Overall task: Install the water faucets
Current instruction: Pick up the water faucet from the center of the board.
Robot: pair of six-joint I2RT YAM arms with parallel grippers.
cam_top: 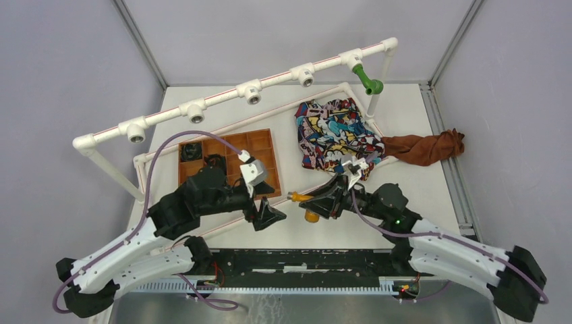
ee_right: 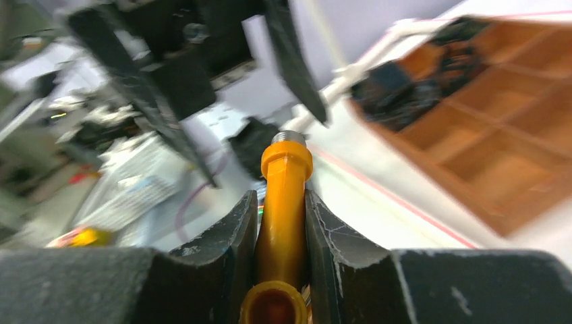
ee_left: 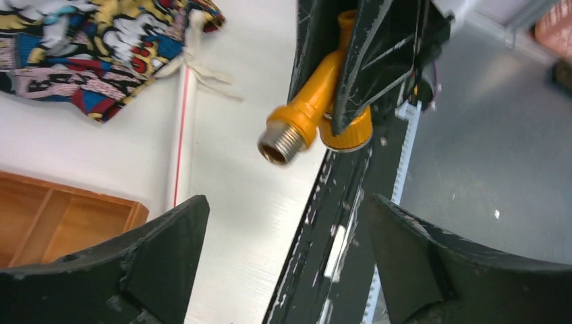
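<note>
The orange-yellow faucet (cam_top: 300, 198) hangs well above the table's front middle, with my right gripper (cam_top: 322, 202) shut on its body. In the right wrist view the faucet (ee_right: 283, 196) sits tight between both pads, its metal thread pointing away. In the left wrist view the faucet (ee_left: 307, 108) points its thread toward the camera, with the right fingers (ee_left: 378, 54) clamped round it. My left gripper (cam_top: 268, 214) stands open a short way left of the faucet, and nothing is between its fingers (ee_left: 168, 250). The green faucet (cam_top: 369, 81) is screwed into the rightmost fitting of the white pipe frame (cam_top: 222, 98).
Several open T-fittings (cam_top: 253, 93) line the raised pipe. A wooden compartment tray (cam_top: 260, 145) lies behind the left gripper. A colourful cloth (cam_top: 334, 131) and a brown cloth (cam_top: 425, 147) lie at the back right. A black rail (cam_top: 303, 260) runs along the near edge.
</note>
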